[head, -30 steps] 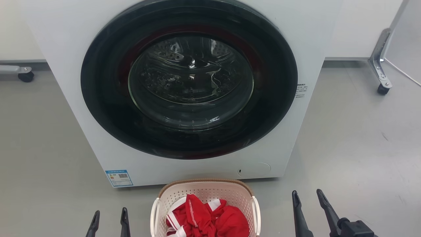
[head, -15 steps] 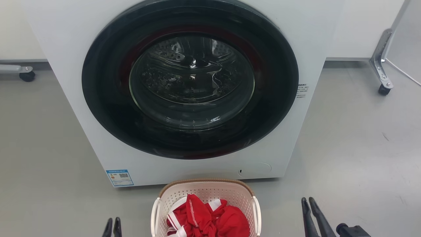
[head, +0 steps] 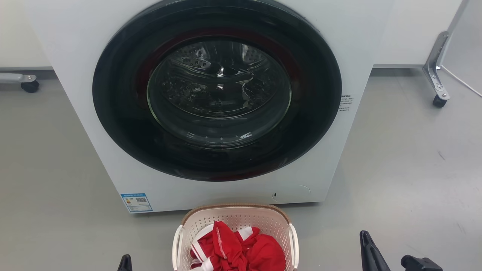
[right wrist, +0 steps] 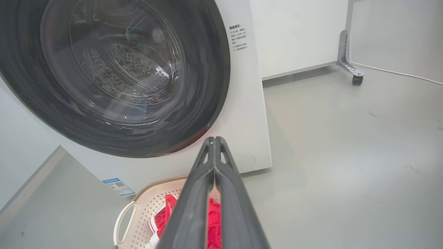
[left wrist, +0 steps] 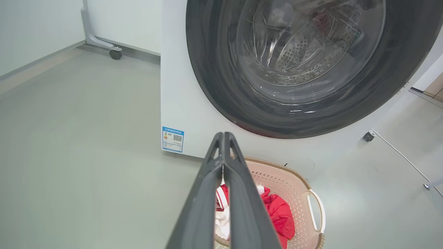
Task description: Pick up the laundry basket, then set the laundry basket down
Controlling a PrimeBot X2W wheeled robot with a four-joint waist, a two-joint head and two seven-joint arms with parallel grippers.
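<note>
Head camera first: the laundry basket [head: 233,219] sits upright on the grey floor [head: 395,169], its back rim just short of the white washing machine [head: 75,56], right below the round dark door [head: 216,90]. Red and white clothing [head: 263,256] is heaped inside it. Both white side handles are free, the left handle [head: 175,244] and the right handle [head: 295,242].

Now the hands. On its wrist camera my left hand [left wrist: 224,135] has its two dark fingers pressed together tip to tip, with nothing between them. It sits off to the basket's left, apart from it. My right hand [right wrist: 214,139] is the same story: fingers closed on each other, empty. It's out on the basket's right, with bare floor between them on the head camera.

So where are we? The basket is flat on the floor and neither hand is on it. I read that two ways: either the lift hasn't begun, or the basket has been set down and the job is finished. These pictures alone don't settle it.

If the lift is ahead of me, everything remains. I'd open both hands, bring them in to the handles, close, raise it level, then lower it again. With the fingers shut as they are, no grasp can start until they open
</note>
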